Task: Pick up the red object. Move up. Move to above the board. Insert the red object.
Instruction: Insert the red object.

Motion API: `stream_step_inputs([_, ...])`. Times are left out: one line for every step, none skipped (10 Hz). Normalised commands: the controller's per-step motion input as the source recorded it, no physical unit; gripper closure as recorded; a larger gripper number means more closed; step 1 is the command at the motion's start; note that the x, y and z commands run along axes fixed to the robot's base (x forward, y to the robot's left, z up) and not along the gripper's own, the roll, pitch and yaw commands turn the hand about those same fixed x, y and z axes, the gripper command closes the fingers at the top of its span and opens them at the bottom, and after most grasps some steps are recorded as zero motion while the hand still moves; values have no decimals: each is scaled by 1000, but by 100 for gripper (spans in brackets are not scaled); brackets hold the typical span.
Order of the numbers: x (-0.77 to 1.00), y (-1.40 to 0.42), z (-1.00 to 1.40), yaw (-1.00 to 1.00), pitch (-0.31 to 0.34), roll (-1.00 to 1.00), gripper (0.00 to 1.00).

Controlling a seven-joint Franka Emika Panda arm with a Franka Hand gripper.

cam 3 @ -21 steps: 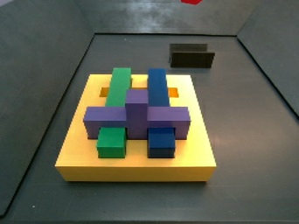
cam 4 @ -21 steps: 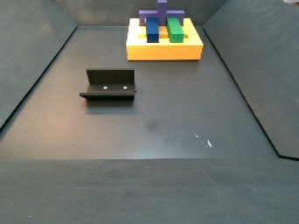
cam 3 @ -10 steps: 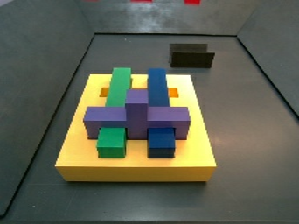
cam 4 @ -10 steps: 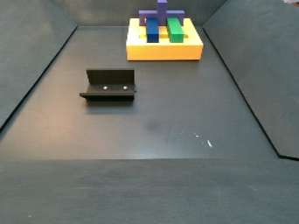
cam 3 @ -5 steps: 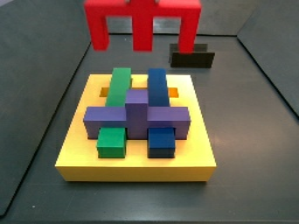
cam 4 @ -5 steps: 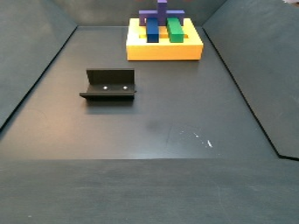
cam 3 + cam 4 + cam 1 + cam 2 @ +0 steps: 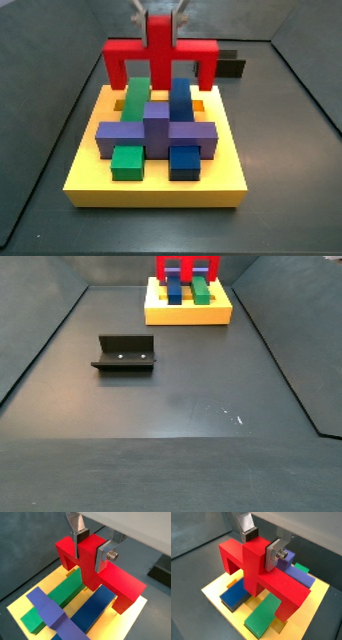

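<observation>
The gripper [image 7: 92, 546] is closed on the raised stem of the red object [image 7: 160, 55], holding it legs-down over the far end of the board [image 7: 214, 178]. In this side view the red bar's long axis runs 9 to 3 o'clock, crossing the green block [image 7: 135, 98] and blue block [image 7: 181, 98], which run 12 to 6. The orange slots appear to lie straight below the legs, so insertion looks like a plain descent.

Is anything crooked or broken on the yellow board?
Nothing stands out. The green block, blue block and purple block sit straight in the board. The claw holds the red object level above the board's far end.
</observation>
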Motion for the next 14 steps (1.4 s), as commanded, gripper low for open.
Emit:
stream_step_inputs([-26,3,-257,14,-23,61,100])
stream_step_inputs([-49,0,-120,26,-36,4,100])
stream_step_inputs([66,0,-134,77,-9,0,100])
stream_step_inputs([11,0,-180,91,-26,0,100])
stream_step_inputs([69,0,-220,111,-17,1,100])
stream_step_inputs([123,23,-200,109,-14,0,100])
stream_step_inputs([174,46,-126,86,0,0,100])
stream_step_inputs([206,71,0,20,0,0,100])
stream_step_inputs([77,37,54,0,4,-1,100])
stream_step_inputs([69,20,0,0,0,0,100])
stream_step_inputs([0,34,-11,0,0,0,100])
stream_step_inputs([0,40,-60,0,0,0,100])
stream_step_inputs([0,37,-106,0,0,0,100])
stream_step_inputs([-49,31,-109,0,-1,0,100])
